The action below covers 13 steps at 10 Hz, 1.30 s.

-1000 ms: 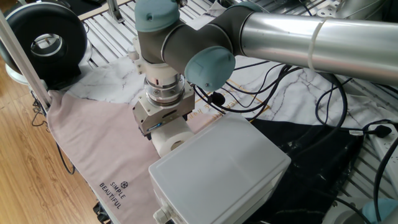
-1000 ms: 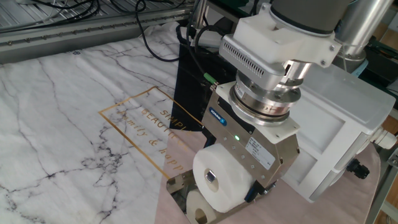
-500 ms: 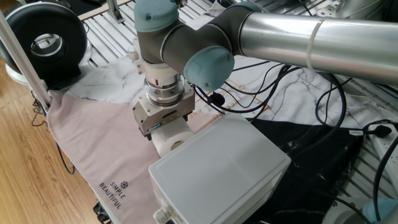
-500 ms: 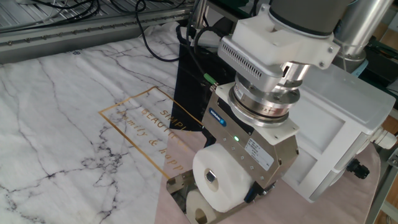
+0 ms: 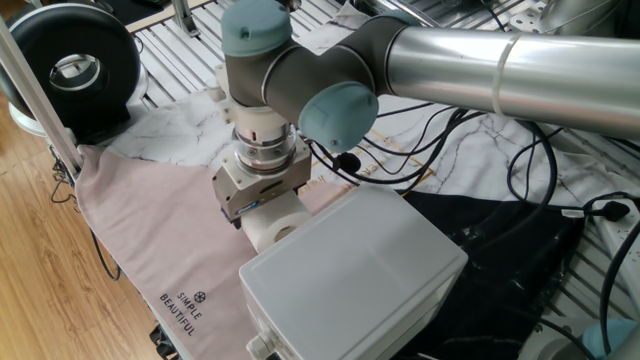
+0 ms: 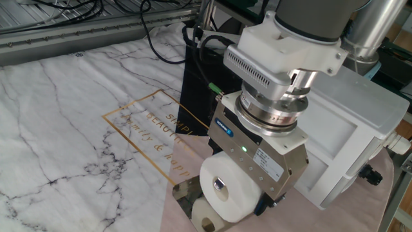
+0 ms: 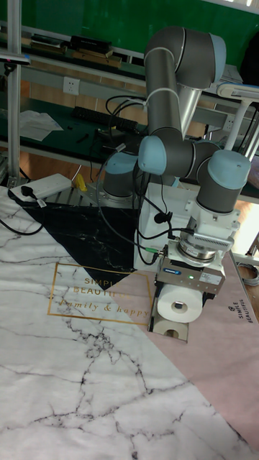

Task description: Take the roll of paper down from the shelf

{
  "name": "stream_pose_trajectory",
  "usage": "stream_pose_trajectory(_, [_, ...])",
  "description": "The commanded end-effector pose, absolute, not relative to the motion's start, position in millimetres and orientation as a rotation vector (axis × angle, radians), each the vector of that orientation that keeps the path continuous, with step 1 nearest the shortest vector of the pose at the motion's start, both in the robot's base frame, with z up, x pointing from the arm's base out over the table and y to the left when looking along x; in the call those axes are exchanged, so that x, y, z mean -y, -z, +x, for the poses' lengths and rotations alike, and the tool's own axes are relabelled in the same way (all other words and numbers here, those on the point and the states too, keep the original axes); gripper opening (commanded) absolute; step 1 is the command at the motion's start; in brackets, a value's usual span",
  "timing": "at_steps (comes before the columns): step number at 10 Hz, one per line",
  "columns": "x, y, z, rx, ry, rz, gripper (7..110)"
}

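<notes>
My gripper (image 6: 239, 192) is open around the roll of paper (image 6: 222, 190), a white cylinder with its small core facing the camera. Just under the roll lies the shelf (image 6: 185, 192), a shiny chrome plate that mirrors the roll. I cannot tell whether the roll still touches the plate. In the tall fixed view the gripper (image 7: 179, 302) points straight down with the roll of paper (image 7: 175, 306) between its fingers, over the shelf (image 7: 170, 330). In one fixed view the gripper (image 5: 268, 212) hides part of the roll of paper (image 5: 275, 226).
A large pale grey box (image 5: 350, 270) stands right beside the roll, also seen as the grey box (image 6: 347, 129). A pink cloth (image 5: 150, 230) and a marble-print sheet (image 6: 71, 122) cover the table. Cables (image 5: 450, 140) trail behind the arm. A black round device (image 5: 70, 60) sits far left.
The wrist and gripper have shifted a few pixels sideways with the roll staying in place. Nothing else has moved.
</notes>
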<state>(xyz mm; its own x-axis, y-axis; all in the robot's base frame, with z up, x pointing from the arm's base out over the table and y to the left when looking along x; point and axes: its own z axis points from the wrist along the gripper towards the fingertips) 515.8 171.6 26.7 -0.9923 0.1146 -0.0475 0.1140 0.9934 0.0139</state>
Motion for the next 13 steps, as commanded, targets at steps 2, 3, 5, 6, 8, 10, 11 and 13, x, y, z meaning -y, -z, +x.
stream_pose_trajectory(2, [-171.1, -22.9, 520.6, -3.069, -0.033, 0.176, 66])
stream_pose_trajectory(3, [-168.8, -22.8, 520.5, -3.069, -0.019, 0.177, 66])
stream_pose_trajectory(5, [-166.4, -22.2, 519.4, -3.072, -0.005, 0.175, 66])
stream_pose_trajectory(6, [-163.5, -24.1, 516.5, -3.082, 0.015, 0.187, 66])
stream_pose_trajectory(8, [-155.8, -29.7, 508.9, -3.118, 0.086, 0.243, 7])
stream_pose_trajectory(10, [-164.2, -31.3, 509.1, -3.122, 0.084, 0.267, 7])
stream_pose_trajectory(11, [-167.5, -30.2, 510.4, -3.115, 0.071, 0.267, 7])
stream_pose_trajectory(13, [-165.9, -35.6, 512.3, -3.118, 0.038, 0.250, 7])
